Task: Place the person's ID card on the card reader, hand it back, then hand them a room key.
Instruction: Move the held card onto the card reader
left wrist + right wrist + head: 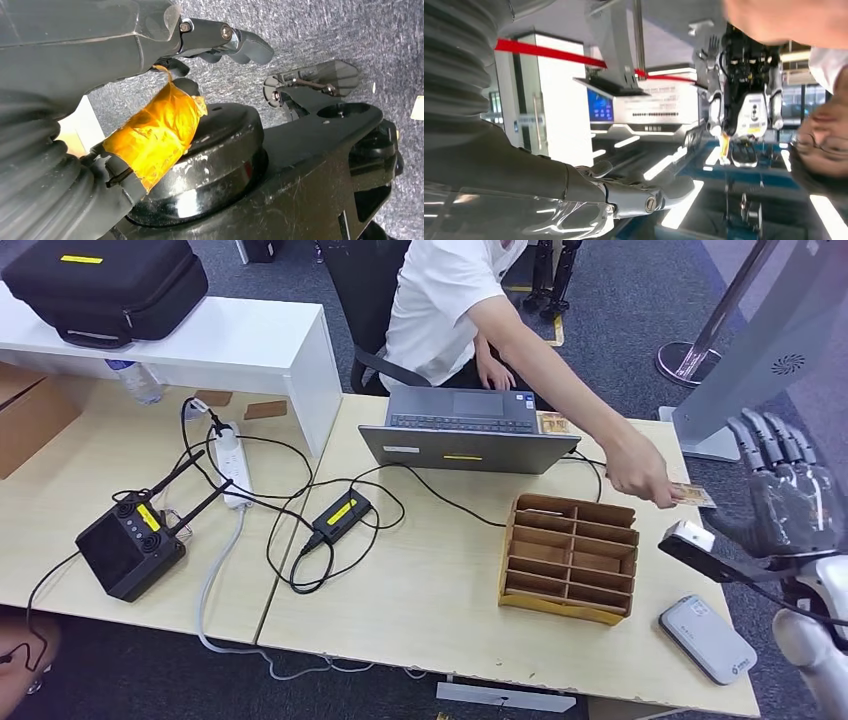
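A person in a white shirt [440, 300] reaches across the desk, and their hand [640, 475] holds out the ID card [694, 495] by one end. My right hand [785, 490] is raised just right of the card with fingers spread and nothing in it; there is a small gap between them. In the right wrist view that hand [624, 195] lies stretched out below the person's hand [784, 20]. The grey card reader [707, 638] lies flat near the desk's front right corner. My left hand [150, 55] hangs low over the carpet, holding nothing.
A wooden compartment box [570, 555] stands left of the reader. An open laptop [465, 430] sits behind it. Cables, a power strip [232, 465] and a black device [130, 545] cover the left desk. A white shelf [200, 340] carries a black case [105, 285].
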